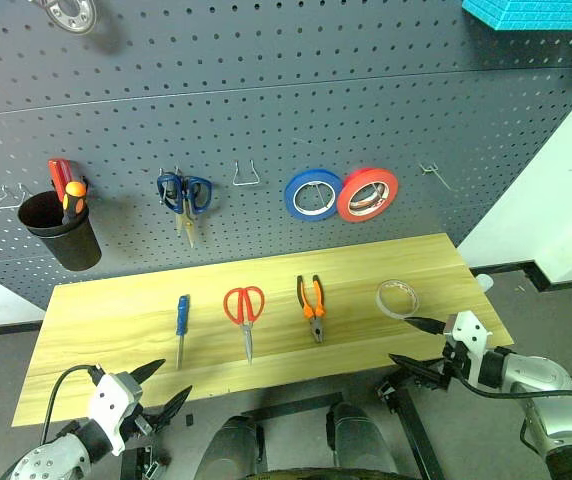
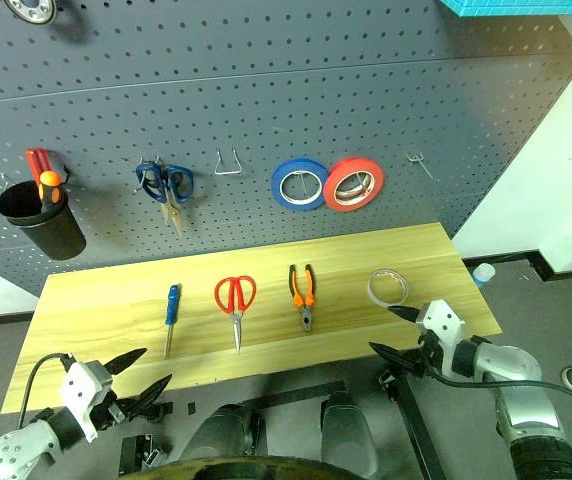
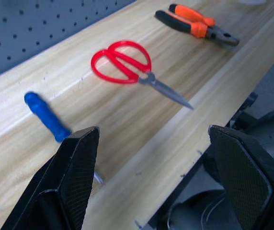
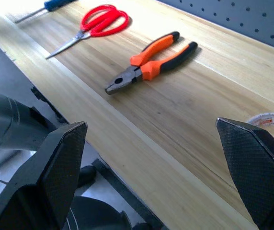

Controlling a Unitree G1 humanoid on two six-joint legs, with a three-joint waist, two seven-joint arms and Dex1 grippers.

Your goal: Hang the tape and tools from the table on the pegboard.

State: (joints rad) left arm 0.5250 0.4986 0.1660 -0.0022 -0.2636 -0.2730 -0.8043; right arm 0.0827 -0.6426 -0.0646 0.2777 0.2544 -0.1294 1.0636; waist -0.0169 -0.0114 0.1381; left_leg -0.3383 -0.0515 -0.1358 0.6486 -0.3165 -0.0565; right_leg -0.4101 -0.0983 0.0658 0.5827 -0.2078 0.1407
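On the light wood table (image 1: 116, 320) lie, from left to right, a blue-handled screwdriver (image 1: 181, 322), red-handled scissors (image 1: 245, 310), orange-and-black pliers (image 1: 312, 303) and a small pale roll of tape (image 1: 398, 298). Behind them rises the dark grey pegboard (image 1: 266, 110) with a bare metal hook (image 1: 246, 175). My left gripper (image 1: 163, 386) hovers open at the table's near left edge, just in front of the screwdriver (image 3: 48, 120). My right gripper (image 1: 414, 343) stands open at the near right edge, close to the tape (image 4: 271, 120). Neither holds anything.
The pegboard carries a black cup (image 1: 61, 230) with red and orange-handled screwdrivers, blue-handled scissors (image 1: 184, 195), a blue tape roll (image 1: 313, 194), a red tape roll (image 1: 367, 194) and another bare hook (image 1: 434, 175). A white wall (image 1: 556, 200) stands at the right.
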